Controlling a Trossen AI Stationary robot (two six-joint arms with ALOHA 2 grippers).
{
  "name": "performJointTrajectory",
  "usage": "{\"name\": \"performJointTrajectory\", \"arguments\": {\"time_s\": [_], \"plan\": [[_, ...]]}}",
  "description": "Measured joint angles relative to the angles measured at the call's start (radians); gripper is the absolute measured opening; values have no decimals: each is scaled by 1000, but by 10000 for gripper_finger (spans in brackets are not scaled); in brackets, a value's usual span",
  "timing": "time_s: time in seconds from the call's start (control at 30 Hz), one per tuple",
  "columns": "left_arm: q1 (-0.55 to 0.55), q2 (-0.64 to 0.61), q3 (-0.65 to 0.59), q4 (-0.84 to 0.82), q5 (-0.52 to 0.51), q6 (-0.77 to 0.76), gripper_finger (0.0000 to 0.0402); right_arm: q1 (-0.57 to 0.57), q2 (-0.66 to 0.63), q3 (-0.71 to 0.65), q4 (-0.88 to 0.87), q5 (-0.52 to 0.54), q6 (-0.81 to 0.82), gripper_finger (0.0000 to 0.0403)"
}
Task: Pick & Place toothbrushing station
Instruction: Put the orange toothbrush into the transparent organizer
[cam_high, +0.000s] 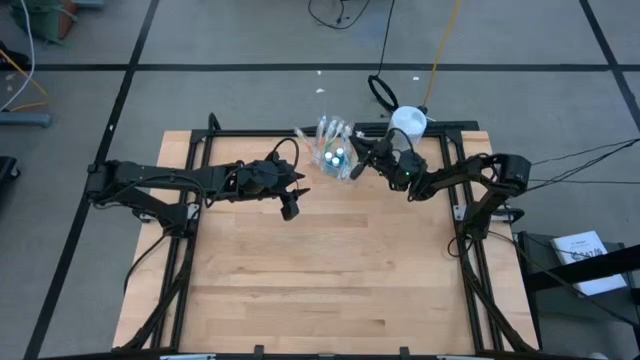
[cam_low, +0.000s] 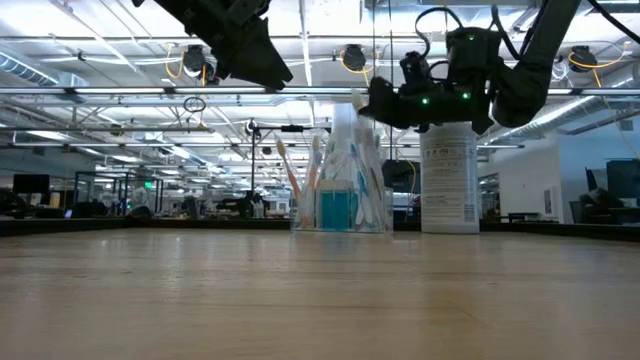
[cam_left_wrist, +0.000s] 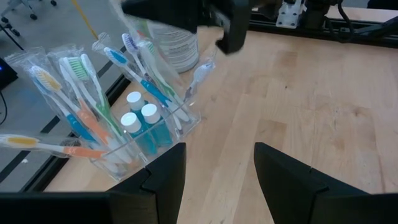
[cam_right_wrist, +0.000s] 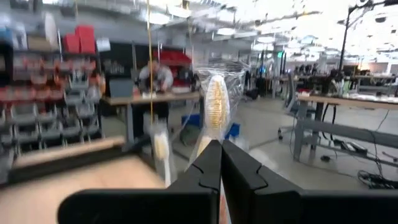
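Note:
The clear plastic holder (cam_high: 337, 155) stands on its base at the middle of the table's far edge. It holds several wrapped toothbrushes (cam_left_wrist: 81, 93) and small blue bottles with white caps, and it also shows in the low view (cam_low: 340, 190). My right gripper (cam_high: 360, 150) is at the holder's top on its right side, shut on one wrapped toothbrush (cam_right_wrist: 216, 102). My left gripper (cam_left_wrist: 217, 165) is open and empty. It hovers above the table just left of and nearer than the holder (cam_left_wrist: 149, 134). My right gripper pinches a wrapped toothbrush just below its head (cam_right_wrist: 210, 138) between its two fingers. The fingers come about level from the table's right side and lie across the brush. The head stands upright beyond the fingertips. The brush's lower part (cam_left_wrist: 189, 93) still reaches down into the holder.
A white round bottle (cam_high: 408, 122) stands right of the holder, behind my right gripper, and also shows in the low view (cam_low: 447, 180). Black frame rails (cam_high: 190, 150) run along the table's far and side edges. Bare wood (cam_high: 330, 270) lies toward the near edge.

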Motion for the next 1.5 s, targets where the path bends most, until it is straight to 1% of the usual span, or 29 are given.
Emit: {"name": "performJointTrajectory", "arguments": {"time_s": [0.2, 0.33, 0.47, 0.67, 0.83, 0.97, 1.07, 1.23, 1.37, 1.5], "plan": [[0, 0, 0, -29, 0, 0, 196, 7, 1, -2, -116, 76, -27, 0], [0, 0, 0, -70, 0, -10, 196, 9, -8, -44, -116, 81, -30, 0], [0, 0, 0, -92, 1, -61, 196, 23, -37, -106, -116, 81, -17, 0], [-6, 0, 0, -92, 0, -104, 196, 47, -108, -184, -167, 77, 6, 0], [-9, 0, 0, -81, 0, -126, 196, 46, -124, -198, -175, 77, 31, 0], [-10, 0, 0, -77, 2, -165, 196, 46, -125, -197, -234, 73, 95, 0], [-11, 0, 0, -77, 7, -167, 196, 46, -126, -196, -276, 73, 127, 0], [-11, 0, 0, -75, 8, -168, 196, 49, -126, -196, -263, 73, 135, 1], [-11, 0, 0, -75, 8, -172, 196, 53, -156, -198, -279, 73, 135, 16], [-10, 0, 0, -77, 8, -229, 196, 53, -208, -199, -298, 74, 134, 48]]}}
